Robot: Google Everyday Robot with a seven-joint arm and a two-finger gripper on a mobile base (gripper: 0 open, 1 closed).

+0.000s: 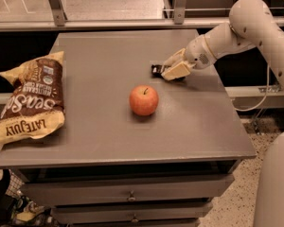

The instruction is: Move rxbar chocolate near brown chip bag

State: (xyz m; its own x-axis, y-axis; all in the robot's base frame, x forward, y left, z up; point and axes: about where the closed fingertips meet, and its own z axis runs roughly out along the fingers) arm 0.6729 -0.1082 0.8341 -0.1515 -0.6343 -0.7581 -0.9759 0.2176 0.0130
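Observation:
The rxbar chocolate [156, 70], a small black bar, is at the right middle of the grey table [109, 126]. Only its left end and a bit of its right end show. My gripper [172, 67] reaches in from the right, and its pale fingers [176, 71] are closed around the bar's right part, at or just above the table top. The brown chip bag [31, 98], dark brown with yellow ends, lies flat at the table's left edge, far from the bar.
A red apple [144, 100] stands upright in the middle of the table, between the bar and the bag. My white arm [241, 27] spans the right side. A metal rail [109, 22] runs behind the table. Drawers [130, 195] sit below its front edge.

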